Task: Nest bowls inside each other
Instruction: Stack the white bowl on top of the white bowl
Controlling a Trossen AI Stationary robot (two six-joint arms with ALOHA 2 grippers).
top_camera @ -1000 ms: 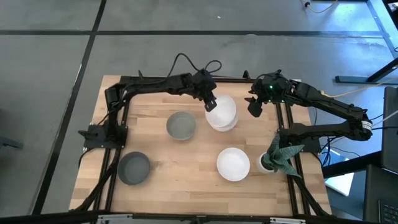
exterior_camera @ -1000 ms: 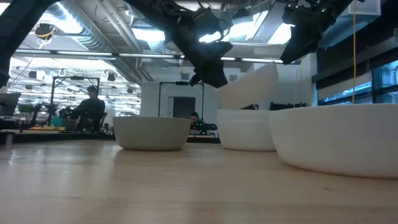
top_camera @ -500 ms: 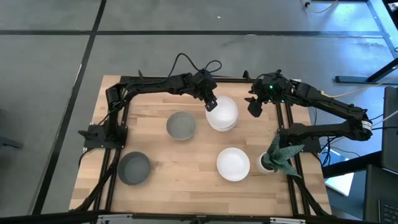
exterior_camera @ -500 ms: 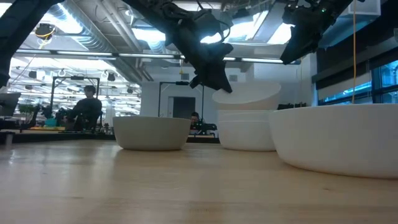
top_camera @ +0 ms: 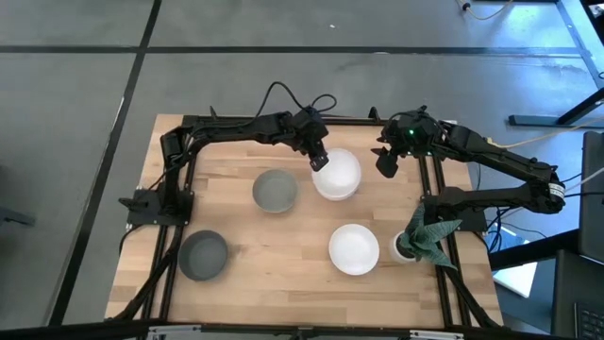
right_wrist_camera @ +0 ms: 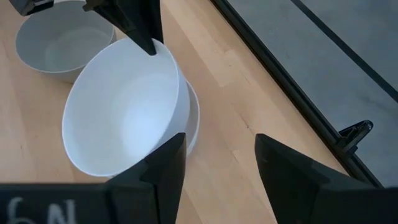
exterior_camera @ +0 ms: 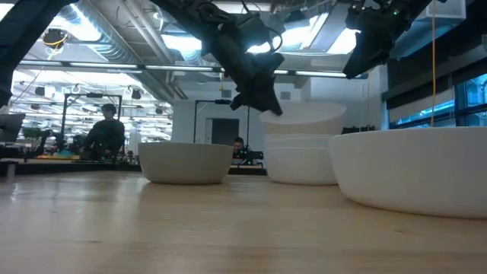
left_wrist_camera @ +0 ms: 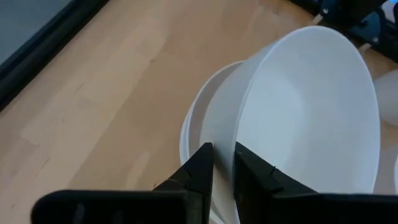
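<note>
A stack of glossy white bowls (top_camera: 338, 176) stands at the far middle of the table. My left gripper (top_camera: 319, 161) is slightly open around the top bowl's rim, at the stack's left side. My right gripper (top_camera: 385, 164) hangs open in the air just right of the stack (right_wrist_camera: 124, 112) and touches nothing. One more white bowl (top_camera: 354, 248) rests on its base near the right front. A grey bowl (top_camera: 275, 190) sits left of the stack, and a second grey bowl (top_camera: 203, 255) sits at the near left. My left gripper straddles the top bowl's rim (left_wrist_camera: 239, 121) on its left side, one finger inside the bowl and one (left_wrist_camera: 198, 168) outside against the wall. The fingers come slanting down from the far left. The bowl sits nearly level inside the stack (exterior_camera: 303, 156).
A small white pot with a green plant (top_camera: 412, 241) stands at the right edge beside the single white bowl. Dark frame rails (top_camera: 179, 189) run along the table's left, right and far sides. Bare wood lies open across the near middle (top_camera: 283, 274).
My left gripper has moved down a little, loosening its hold, and tipped the top white bowl from a steep tilt to nearly level. The bowl has settled down into the stack. My right gripper has kept still.
</note>
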